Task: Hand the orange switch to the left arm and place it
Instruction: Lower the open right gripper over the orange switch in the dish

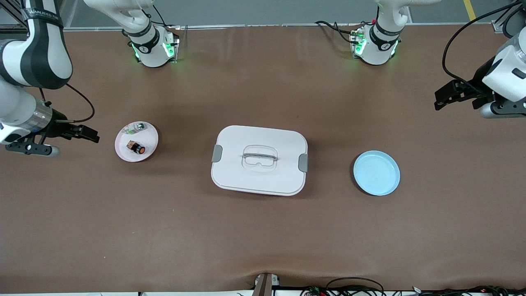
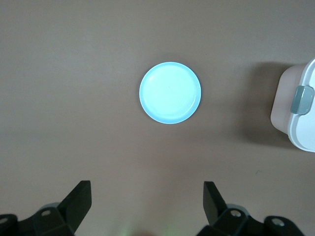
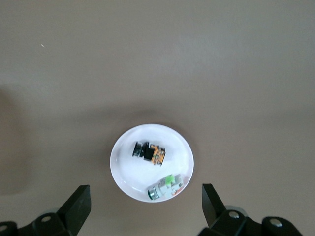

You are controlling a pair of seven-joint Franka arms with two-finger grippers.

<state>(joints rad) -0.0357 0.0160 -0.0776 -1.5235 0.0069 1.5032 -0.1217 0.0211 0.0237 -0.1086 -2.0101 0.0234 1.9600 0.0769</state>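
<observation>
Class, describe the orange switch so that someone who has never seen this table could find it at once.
Start at the big white box in the middle of the table, then look toward the right arm's end, where a small white plate sits. Two little parts lie on it; the orange switch is the black one with the orange cap, nearer the front camera than the clear-green and silver part.

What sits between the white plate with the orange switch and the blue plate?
The box, lid on and latched, stands between the white plate holding the orange switch and the blue plate, with bare table either side; the front view shows it.
</observation>
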